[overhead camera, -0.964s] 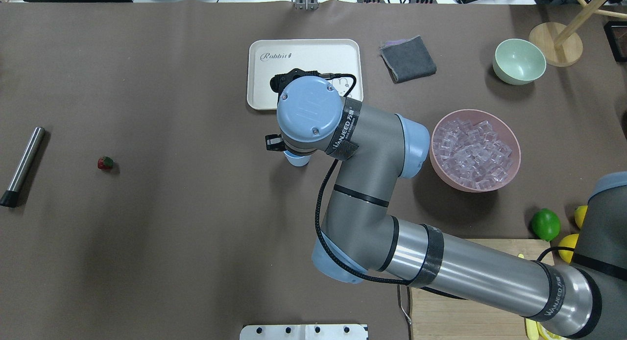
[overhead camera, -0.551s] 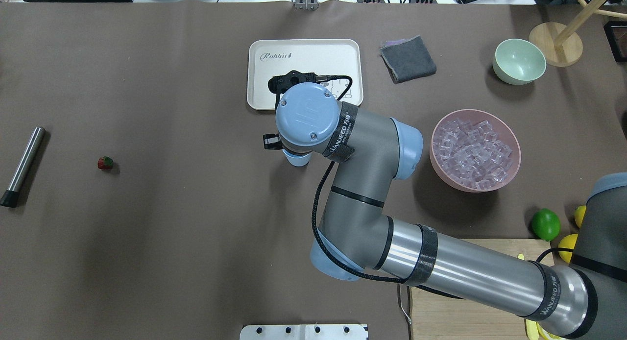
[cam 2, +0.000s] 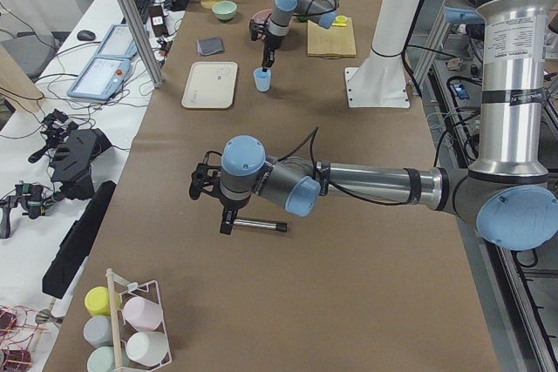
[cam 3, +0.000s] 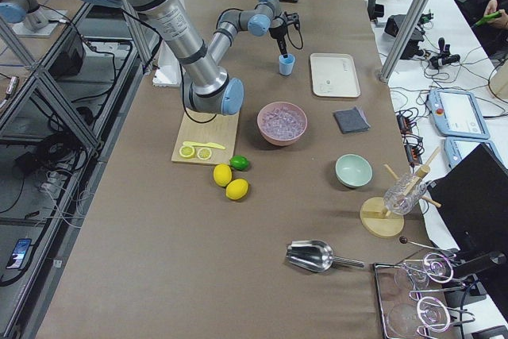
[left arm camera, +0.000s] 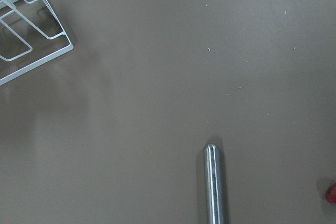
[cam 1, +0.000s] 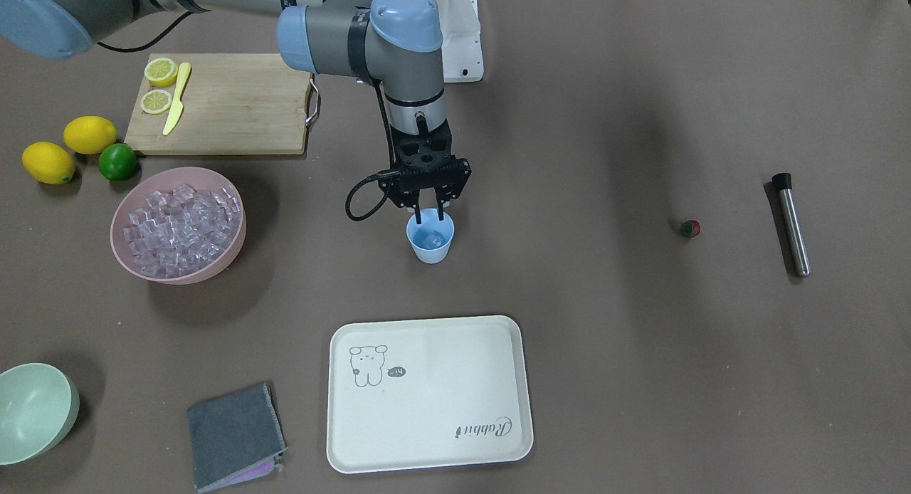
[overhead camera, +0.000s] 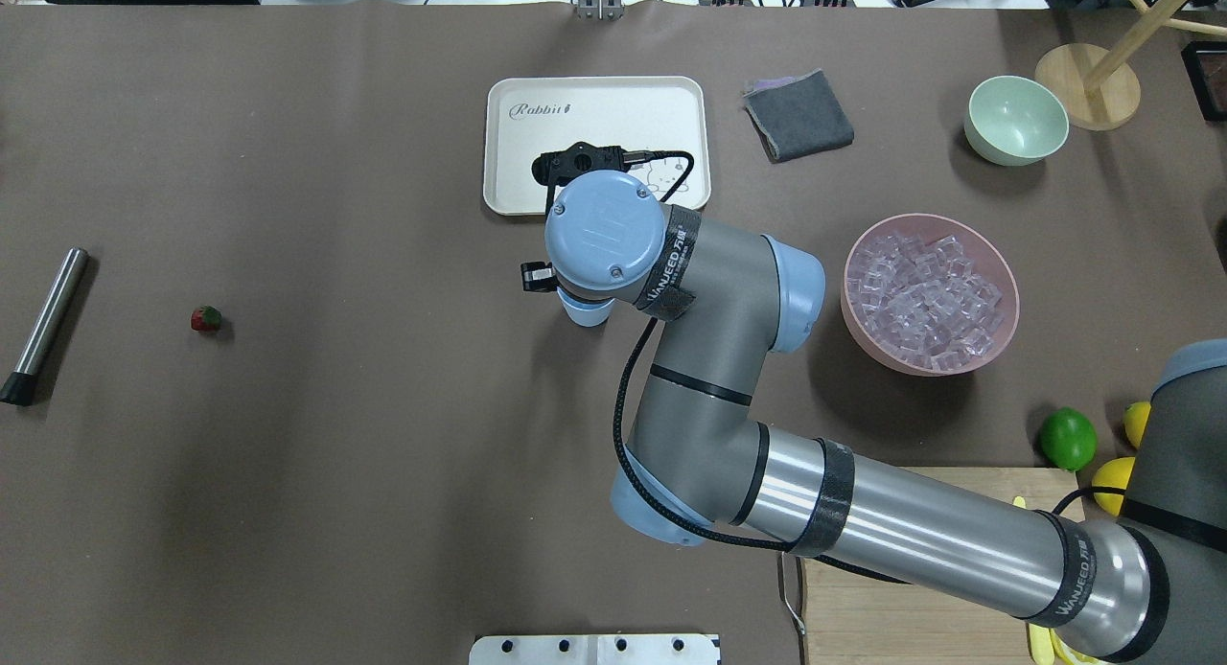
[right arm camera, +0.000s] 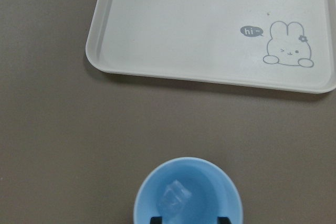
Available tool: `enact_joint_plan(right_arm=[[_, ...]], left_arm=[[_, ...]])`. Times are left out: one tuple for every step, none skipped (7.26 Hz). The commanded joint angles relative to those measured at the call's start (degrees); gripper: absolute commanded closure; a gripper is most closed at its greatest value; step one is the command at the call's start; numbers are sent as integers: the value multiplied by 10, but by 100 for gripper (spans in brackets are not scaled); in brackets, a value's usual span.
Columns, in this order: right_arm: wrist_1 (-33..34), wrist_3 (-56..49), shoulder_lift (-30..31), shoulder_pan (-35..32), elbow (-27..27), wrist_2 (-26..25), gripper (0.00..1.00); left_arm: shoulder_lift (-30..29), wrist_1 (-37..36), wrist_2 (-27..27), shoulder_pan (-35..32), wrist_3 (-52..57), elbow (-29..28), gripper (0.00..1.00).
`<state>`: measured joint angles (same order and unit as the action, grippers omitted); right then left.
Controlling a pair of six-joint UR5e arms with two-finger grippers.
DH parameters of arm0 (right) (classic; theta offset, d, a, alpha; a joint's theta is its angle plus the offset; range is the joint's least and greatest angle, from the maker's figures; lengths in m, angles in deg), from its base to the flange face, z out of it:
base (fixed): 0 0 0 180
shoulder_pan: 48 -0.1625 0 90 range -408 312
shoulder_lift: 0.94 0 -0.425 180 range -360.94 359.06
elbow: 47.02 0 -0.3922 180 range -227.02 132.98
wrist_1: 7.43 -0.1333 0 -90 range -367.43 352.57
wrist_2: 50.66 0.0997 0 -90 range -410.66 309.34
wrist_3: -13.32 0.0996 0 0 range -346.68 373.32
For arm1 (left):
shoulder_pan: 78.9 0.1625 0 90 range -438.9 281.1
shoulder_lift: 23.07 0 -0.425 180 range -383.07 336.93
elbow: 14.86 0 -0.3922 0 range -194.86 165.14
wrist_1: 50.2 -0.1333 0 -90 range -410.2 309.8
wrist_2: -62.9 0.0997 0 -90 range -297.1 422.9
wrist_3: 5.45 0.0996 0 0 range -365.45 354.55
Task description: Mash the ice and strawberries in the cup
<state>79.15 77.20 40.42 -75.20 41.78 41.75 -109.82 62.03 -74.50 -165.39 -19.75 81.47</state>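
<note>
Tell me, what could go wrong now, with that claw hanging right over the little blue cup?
The right gripper hangs open, its fingertips close over the mouth of the cup. A sideways move might tip the small, unheld cup and spill the ice cube inside. The tiny strawberry lies far off, near the metal rod; it may slip or roll when pinched.

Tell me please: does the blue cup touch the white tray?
Apart. The right wrist view shows a strip of bare brown table between the blue cup and the near edge of the white tray.
</note>
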Motion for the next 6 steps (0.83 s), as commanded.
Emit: enact_joint_plan(right_arm=[[1, -16, 32, 0, 35, 6, 19], [2, -69, 90, -8, 97, 8, 20], [6, -109, 128, -32, 134, 36, 20], [7, -123, 156, -64, 153, 78, 20], [6, -131, 197, -89, 172, 115, 20], [7, -160, 235, -120, 194, 151, 20]], left_arm=[[3, 0, 0, 0, 2, 0, 3], [4, 0, 0, 0, 3, 1, 3], [9, 1, -1, -1, 3, 3, 3], [11, 1, 0, -1, 4, 3, 3], [11, 1, -1, -2, 4, 3, 3], [19, 13, -1, -2, 4, 1, 3]])
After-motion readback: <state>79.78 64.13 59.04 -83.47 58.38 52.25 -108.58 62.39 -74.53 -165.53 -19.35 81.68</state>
